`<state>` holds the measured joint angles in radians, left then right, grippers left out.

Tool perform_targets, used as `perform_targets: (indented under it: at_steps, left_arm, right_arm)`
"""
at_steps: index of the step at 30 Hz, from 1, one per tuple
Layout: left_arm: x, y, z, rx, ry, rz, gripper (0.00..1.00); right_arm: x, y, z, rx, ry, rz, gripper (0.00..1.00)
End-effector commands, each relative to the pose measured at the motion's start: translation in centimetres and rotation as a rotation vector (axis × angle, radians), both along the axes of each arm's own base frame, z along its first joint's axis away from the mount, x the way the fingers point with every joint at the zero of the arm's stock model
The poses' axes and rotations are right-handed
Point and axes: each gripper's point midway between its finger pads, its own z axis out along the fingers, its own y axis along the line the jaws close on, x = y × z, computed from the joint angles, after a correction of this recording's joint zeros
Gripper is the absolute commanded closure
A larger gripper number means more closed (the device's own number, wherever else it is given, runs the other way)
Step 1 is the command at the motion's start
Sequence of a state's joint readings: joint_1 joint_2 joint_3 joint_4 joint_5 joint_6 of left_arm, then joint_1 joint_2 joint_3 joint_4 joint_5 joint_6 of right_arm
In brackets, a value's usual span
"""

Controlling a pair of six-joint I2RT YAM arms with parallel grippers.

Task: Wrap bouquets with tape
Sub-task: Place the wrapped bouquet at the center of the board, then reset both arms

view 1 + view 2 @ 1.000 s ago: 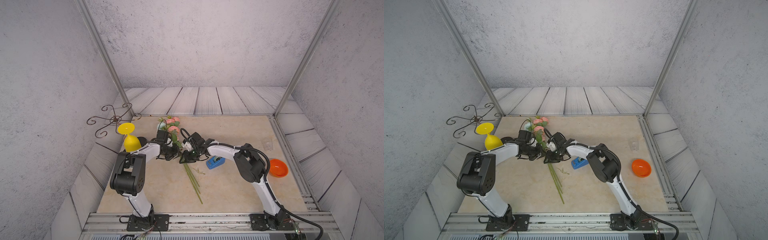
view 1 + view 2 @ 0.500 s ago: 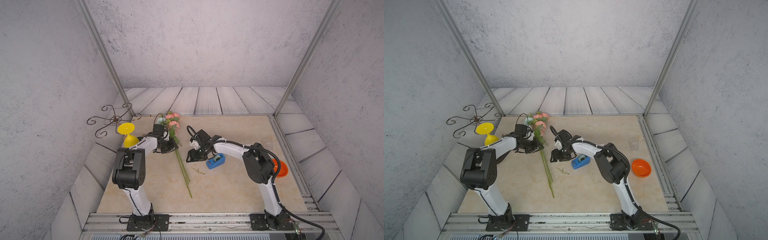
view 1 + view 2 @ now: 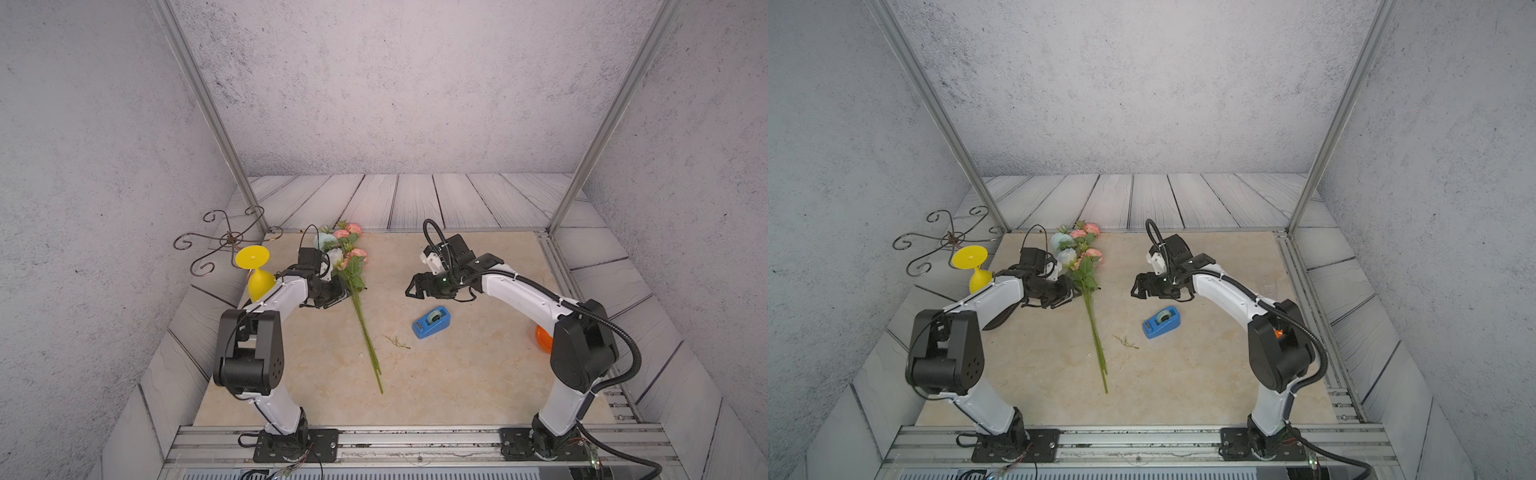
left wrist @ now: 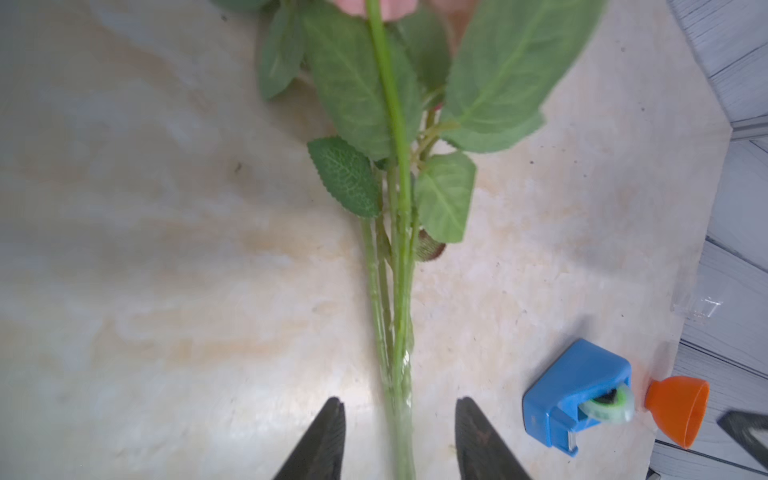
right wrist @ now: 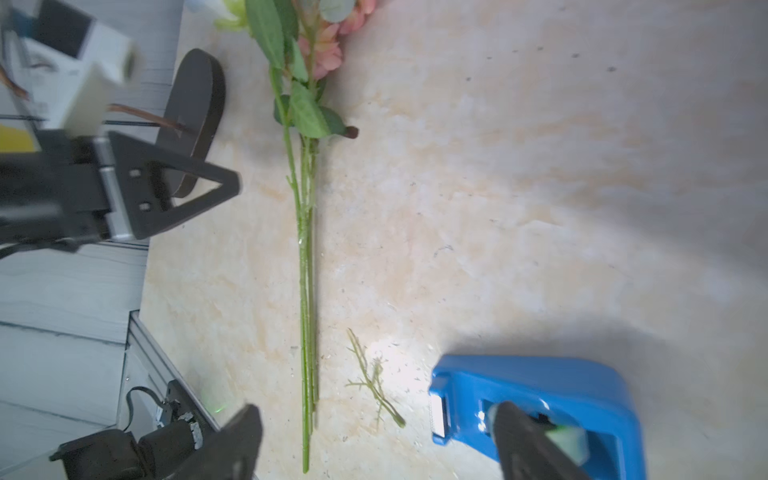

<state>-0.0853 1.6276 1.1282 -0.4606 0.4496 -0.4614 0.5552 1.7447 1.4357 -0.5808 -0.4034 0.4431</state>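
Green-stemmed bouquets [image 3: 352, 272] lie flat, blooms pointing rearward, stem ends pointing frontward.

Green stems and leaves, with pink and pale blue-white blooms, are shown on the bouquet [image 3: 352, 272]. The tape dispenser [image 3: 428, 326] is coloured blue, the goblet [image 3: 259, 284] yellow, the bowl [image 3: 542, 338] orange. The table [image 3: 457, 374] is veined in beige, marble-like; the walls [image 3: 395, 83] are mottled grey. The left arm [image 3: 286, 291] and right arm [image 3: 519, 291] are finished in white and black.
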Motion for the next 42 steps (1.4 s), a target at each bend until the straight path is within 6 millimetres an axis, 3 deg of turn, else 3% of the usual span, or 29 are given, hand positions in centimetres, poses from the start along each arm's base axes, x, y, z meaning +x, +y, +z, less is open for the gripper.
perform_targets:
  at_steps: [1, 2, 3, 7, 12, 15, 18, 20, 22, 26, 29, 34, 36, 38, 42]
  left_arm:
    - [-0.3, 1.7, 6.1, 0.092, -0.167, 0.016, 0.45]
    - [-0.4, 2.4, 7.2, 0.131, -0.21, 0.036, 0.37]
    - [-0.6, 3.3, 8.4, 0.182, -0.27, 0.058, 0.03]
    - [-1.2, 5.5, 11.0, 0.323, -0.517, 0.097, 0.02]
    - [-2.3, 7.1, 9.5, 0.454, -0.498, 0.073, 0.02]
    - [-2.6, 8.3, 8.5, 0.517, -0.532, 0.104, 0.02]
    - [-3.2, 9.1, 6.8, 0.588, -0.602, 0.103, 0.04]
    - [-4.1, 10.8, 5.3, 0.657, -0.592, 0.176, 0.05]
    - [-4.6, 11.4, 4.2, 0.711, -0.615, 0.168, 0.06]
    - [-4.2, 12.7, 3.0, 0.666, -0.69, 0.235, 0.07]
    - [-3.2, 13.7, 1.2, 0.664, -0.682, 0.268, 0.07]
    - [-0.8, 15.5, 1.6, 0.64, -0.723, 0.35, 0.06]
    - [0.5, 15.0, 0.5, 0.585, -0.731, 0.316, 0.06]
    - [1.6, 12.4, -0.8, 0.534, -0.744, 0.144, 0.07]
    - [2.1, 12.0, -1.4, 0.54, -0.766, 0.132, 0.03]
  right_arm:
    - [0.0, -4.3, 5.6, -0.048, -0.182, -0.076, 0.01]
    - [0.2, -5.8, 6.3, -0.079, -0.226, -0.094, 0.01]
    - [0.4, -7.3, 6.8, -0.111, -0.279, -0.099, 0.01]
    - [1.2, -14.1, 7.1, -0.282, -0.511, -0.195, 0.01]
    - [2.0, -24.1, 6.7, -0.311, -0.674, -0.566, 0.01]
    - [1.8, -27.8, 4.7, -0.338, -0.73, -0.665, 0.03]
    - [1.6, -29.1, 1.4, -0.485, -0.75, -0.615, 0.02]
    - [1.5, -30.2, -1.0, -0.516, -0.706, -0.631, 0.01]
    - [1.6, -31.1, -2.6, -0.51, -0.723, -0.668, 0.01]
    - [2.9, -32.3, -4.0, -0.434, -0.77, -0.751, 0.01]
    - [4.5, -32.1, -5.0, -0.404, -0.784, -0.738, 0.02]
    - [4.7, -32.4, -7.0, -0.403, -0.808, -0.759, 0.01]
    - [5.1, -32.1, -7.3, -0.406, -0.787, -0.737, 0.0]
    - [5.2, -32.2, -7.2, -0.412, -0.79, -0.74, 0.01]
    - [5.3, -32.2, -7.4, -0.449, -0.777, -0.747, 0.01]
